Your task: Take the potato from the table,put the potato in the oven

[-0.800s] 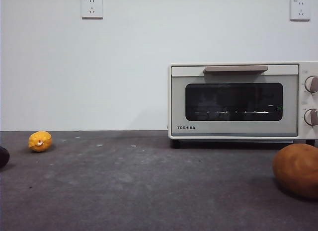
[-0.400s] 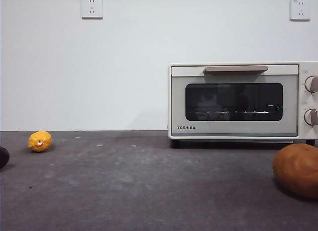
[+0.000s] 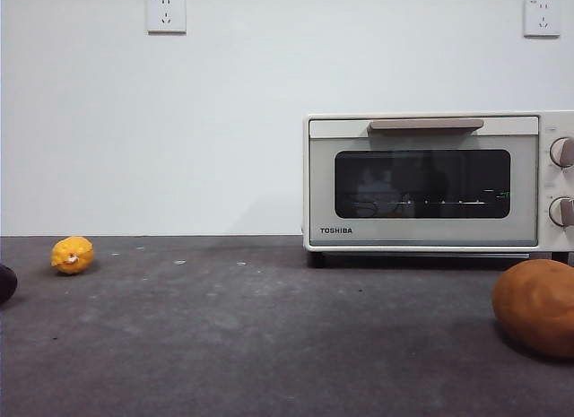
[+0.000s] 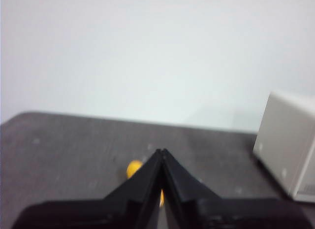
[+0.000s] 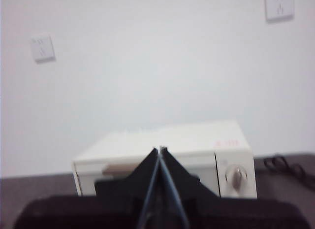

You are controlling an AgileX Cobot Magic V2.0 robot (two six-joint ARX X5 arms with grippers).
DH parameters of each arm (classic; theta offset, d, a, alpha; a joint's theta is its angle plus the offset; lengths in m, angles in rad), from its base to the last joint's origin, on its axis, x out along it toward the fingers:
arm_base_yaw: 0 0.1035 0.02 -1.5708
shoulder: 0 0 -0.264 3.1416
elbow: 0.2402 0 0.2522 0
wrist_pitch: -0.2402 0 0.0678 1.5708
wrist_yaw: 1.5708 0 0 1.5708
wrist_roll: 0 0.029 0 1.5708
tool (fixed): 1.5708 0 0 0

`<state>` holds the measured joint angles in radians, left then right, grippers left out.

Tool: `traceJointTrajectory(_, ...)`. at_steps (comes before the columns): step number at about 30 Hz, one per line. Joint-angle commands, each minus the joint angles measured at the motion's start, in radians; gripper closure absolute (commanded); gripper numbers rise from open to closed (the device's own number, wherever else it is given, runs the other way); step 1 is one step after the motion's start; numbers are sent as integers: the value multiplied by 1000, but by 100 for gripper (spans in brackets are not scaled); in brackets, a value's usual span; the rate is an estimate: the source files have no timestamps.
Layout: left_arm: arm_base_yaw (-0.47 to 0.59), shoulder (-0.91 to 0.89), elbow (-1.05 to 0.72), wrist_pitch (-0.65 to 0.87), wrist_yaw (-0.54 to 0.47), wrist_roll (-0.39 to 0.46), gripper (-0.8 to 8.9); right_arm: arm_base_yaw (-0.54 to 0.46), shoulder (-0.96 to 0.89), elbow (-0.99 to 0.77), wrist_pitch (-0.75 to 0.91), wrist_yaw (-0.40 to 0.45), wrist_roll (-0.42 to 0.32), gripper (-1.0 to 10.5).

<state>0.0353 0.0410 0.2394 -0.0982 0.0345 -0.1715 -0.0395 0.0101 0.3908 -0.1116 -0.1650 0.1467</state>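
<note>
Potato (image 3: 535, 308) on the table (image 3: 251, 336) just ahead of the oven (image 3: 430, 182) – door closed, my left claw (image 4: 162, 151) pinched closed, right claw (image 5: 160, 149) too – both empty.

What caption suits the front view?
Closed oven behind a potato on the table, small yellow fruit far left.

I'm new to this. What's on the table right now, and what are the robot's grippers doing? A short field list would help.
potato: on the table, near the front view's right edge
oven: door closed, standing at the back
yellow fruit: far left, on the table
dark thing: at left edge, mostly cut off
left gripper: shut, holding nothing
right gripper: shut, holding nothing, facing the oven
</note>
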Motion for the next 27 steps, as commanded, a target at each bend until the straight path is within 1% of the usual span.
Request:
traceJointTrajectory(1, -2, 19, 43, 17, 14, -55, 819, 0, 2, 50, 1, -5, 11, 946)
traceJointTrajectory(5, -2, 84, 117, 17, 49, -120, 819, 0, 28, 132, -55, -4, 11, 946)
traceJointTrajectory(11, -2, 241, 229, 17, 121, -217, 819, 0, 132, 268, -246, -5, 11, 946)
traceJointTrajectory(14, -2, 333, 274, 18, 197, -274, 818, 0, 206, 346, -366, -5, 11, 946)
traceJointTrajectory(15, -2, 371, 291, 19, 238, -288, 818, 0, 238, 379, -409, -5, 11, 946)
traceJointTrajectory(19, -4, 502, 337, 37, 353, -349, 818, 0, 344, 484, -502, -31, 10, 946)
traceJointTrajectory(22, -11, 607, 373, 84, 425, -377, 818, 0, 419, 545, -529, -29, 11, 946)
traceJointTrajectory(24, -21, 690, 409, 109, 483, -401, 818, 0, 469, 582, -589, -29, 11, 946)
traceJointTrajectory(27, -43, 818, 486, 111, 547, -405, 818, 0, 536, 622, -669, -29, 10, 946)
